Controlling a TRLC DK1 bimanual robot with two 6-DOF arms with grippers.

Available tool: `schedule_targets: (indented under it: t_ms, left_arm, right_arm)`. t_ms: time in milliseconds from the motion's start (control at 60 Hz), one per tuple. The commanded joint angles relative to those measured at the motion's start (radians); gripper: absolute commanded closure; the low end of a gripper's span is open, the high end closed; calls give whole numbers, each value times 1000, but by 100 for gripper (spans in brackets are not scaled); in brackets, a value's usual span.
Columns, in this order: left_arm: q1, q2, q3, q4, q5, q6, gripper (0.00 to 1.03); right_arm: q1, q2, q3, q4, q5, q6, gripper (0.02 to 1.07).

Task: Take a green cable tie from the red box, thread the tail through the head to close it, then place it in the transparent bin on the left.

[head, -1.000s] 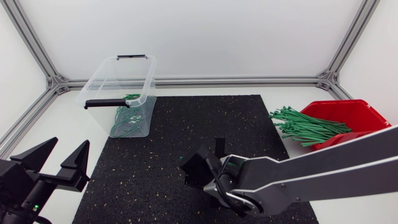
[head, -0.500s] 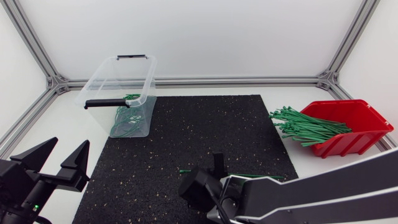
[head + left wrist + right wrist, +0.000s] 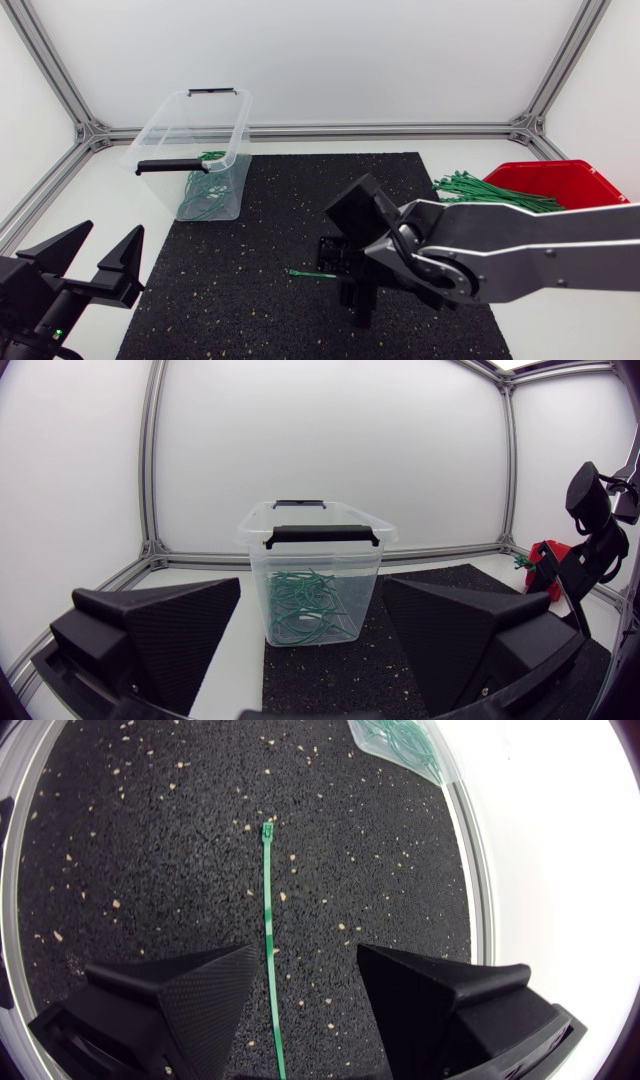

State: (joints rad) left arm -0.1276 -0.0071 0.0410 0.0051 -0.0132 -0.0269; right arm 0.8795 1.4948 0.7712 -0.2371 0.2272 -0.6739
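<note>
**A:** Where's the cable tie [image 3: 268, 910] relative to the right end effector [image 3: 305, 955]?

**B:** Directly beneath it and running out ahead. From the right wrist, the tie lies flat on the black mat [image 3: 260, 250] in the gap between the two fingers. Its long axis points straight forward, and the square head [image 3: 268, 828] is at the far end. The tail passes back under the end effector, out of sight.

**A:** Fingers on it?

**B:** No. They are spread wide, one on each side, and neither touches the strap. Nothing is held.

**A:** And from above?

**B:** The tie sits near the middle of the surface, a little toward the near edge. It runs roughly parallel to that edge, and its head end pokes out toward the left edge. The rest is hidden under the right arm.

**A:** What about the other arm?

**B:** The left end effector [image 3: 113, 235] is at the near-left corner, well apart from the tie. It is also spread and empty, so the right arm is plainly the nearer.

**A:** How does the tie look?

**B:** It is thin, green, straight and not looped, so I'd say threading hasn't begun. Being so flat against the mat, it will probably be awkward to pinch.

**A:** And the containers?

**B:** The red box [image 3: 580, 178] is at the right edge, with loose ties spilling from it. The transparent bin [image 3: 150, 140] is toward the far-left corner, with looped ties inside.
</note>
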Motion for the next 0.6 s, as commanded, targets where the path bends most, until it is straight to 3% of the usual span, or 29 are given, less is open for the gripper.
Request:
schedule_targets:
  t_ms: [0,300,417,517,583]
  left_arm:
    - [2,-5,-39,-17,-2,-21,4]
    - [5,-5,-39,-17,-2,-21,4]
    - [6,-5,-39,-17,-2,-21,4]
    - [8,-5,-39,-17,-2,-21,4]
    - [8,-5,-39,-19,-2,-21,4]
  right_arm:
    - [-27,59,65,-33,-65,28,30]
    - [-59,275,247,-123,-278,68,30]
    - [-76,340,290,-136,-315,65,31]
    - [-123,381,339,-174,-379,60,46]
    - [-159,403,367,-205,-413,46,49]
